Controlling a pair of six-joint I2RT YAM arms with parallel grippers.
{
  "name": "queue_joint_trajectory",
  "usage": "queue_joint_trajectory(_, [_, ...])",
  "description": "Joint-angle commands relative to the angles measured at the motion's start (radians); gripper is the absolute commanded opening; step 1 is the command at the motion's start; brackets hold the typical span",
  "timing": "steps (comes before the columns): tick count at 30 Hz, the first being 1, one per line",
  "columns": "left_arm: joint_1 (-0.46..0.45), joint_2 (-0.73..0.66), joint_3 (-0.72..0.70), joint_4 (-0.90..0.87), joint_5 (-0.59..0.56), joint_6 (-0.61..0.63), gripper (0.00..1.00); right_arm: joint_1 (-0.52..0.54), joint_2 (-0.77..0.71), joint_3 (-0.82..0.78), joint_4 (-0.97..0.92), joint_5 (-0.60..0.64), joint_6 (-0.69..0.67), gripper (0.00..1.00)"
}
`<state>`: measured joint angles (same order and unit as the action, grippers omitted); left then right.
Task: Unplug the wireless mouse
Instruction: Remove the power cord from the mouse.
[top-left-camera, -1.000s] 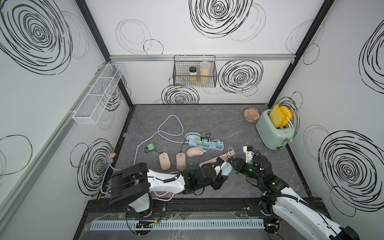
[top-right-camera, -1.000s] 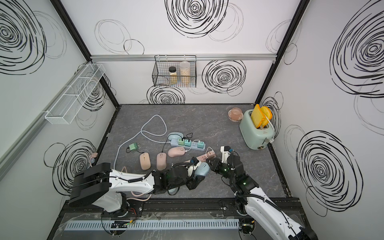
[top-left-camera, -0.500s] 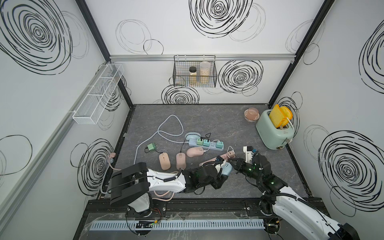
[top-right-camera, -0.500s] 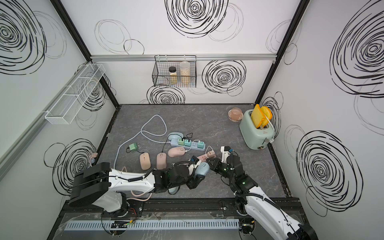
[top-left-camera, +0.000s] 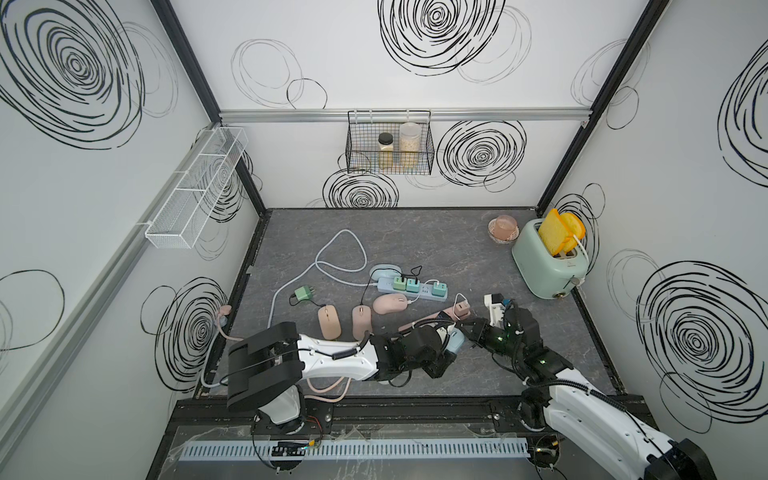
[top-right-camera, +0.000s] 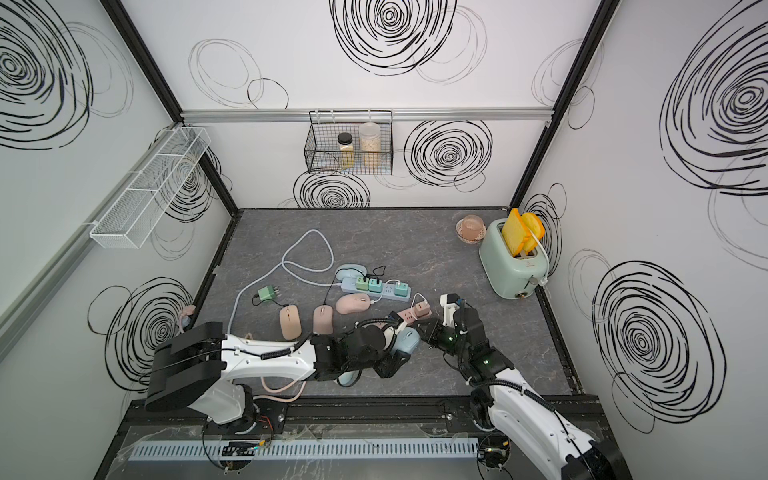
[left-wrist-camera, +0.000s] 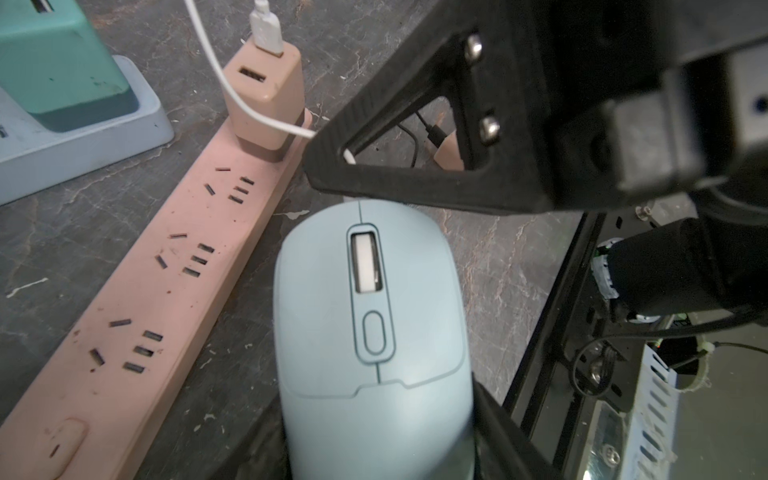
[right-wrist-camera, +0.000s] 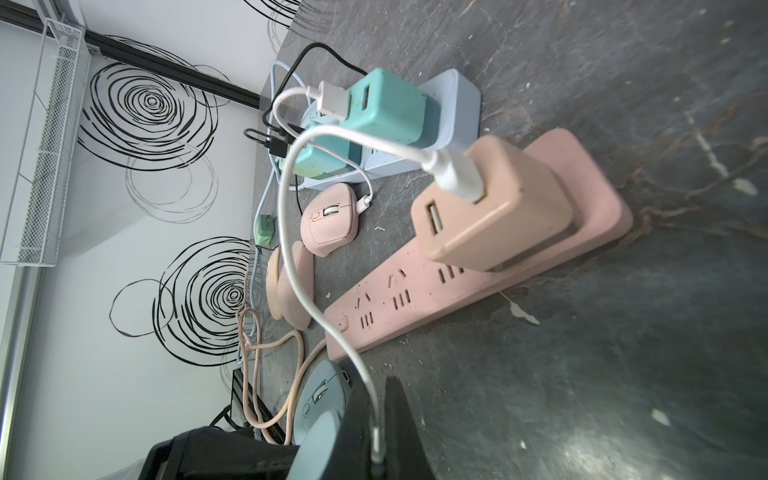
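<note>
**Blue mouse gripped at both ends**

We see the pale blue mouse (left-wrist-camera: 374, 332) near the front edge of the desk (right-wrist-camera: 623, 374), just beside the pink power strip (left-wrist-camera: 137, 299). The left fingers (left-wrist-camera: 505, 440) grasp its rear, 1 on each flank. At its nose, the right fingers (right-wrist-camera: 401, 432) are clenched on the white cable (right-wrist-camera: 376, 440). That cable loops back to the pink charger (right-wrist-camera: 490, 203), which is plugged into the strip.

In both top views the mouse (top-left-camera: 456, 343) shows only as a small blue patch between the 2 black wrists. The plug itself is hidden: in the left wrist view a right finger covers the front of the mouse, so we cannot tell whether it is seated or out. In the right wrist view the mouse is a blurred shape cut off by the frame edge. A second blue mouse (top-right-camera: 347, 377) lies mostly covered under the left arm.
</note>
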<state>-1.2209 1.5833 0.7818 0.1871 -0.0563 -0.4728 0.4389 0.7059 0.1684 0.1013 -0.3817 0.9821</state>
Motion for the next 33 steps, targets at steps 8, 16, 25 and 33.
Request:
queue_joint_trajectory(8, [-0.002, 0.052, 0.001, -0.124, 0.104, 0.040, 0.00, -0.092, 0.008, 0.045, 0.019, -0.029, -0.078, 0.00])
queue_joint_trajectory(16, [0.006, 0.031, -0.027, -0.152, 0.113, 0.042, 0.00, -0.172, 0.031, 0.065, 0.020, -0.092, -0.112, 0.00])
queue_joint_trajectory(25, [0.007, 0.016, -0.057, -0.068, 0.116, 0.018, 0.00, -0.162, 0.067, 0.092, -0.022, -0.108, -0.122, 0.00])
queue_joint_trajectory(33, [0.002, 0.038, -0.039, -0.052, 0.110, 0.010, 0.39, -0.095, -0.080, -0.001, -0.122, 0.008, -0.126, 0.50])
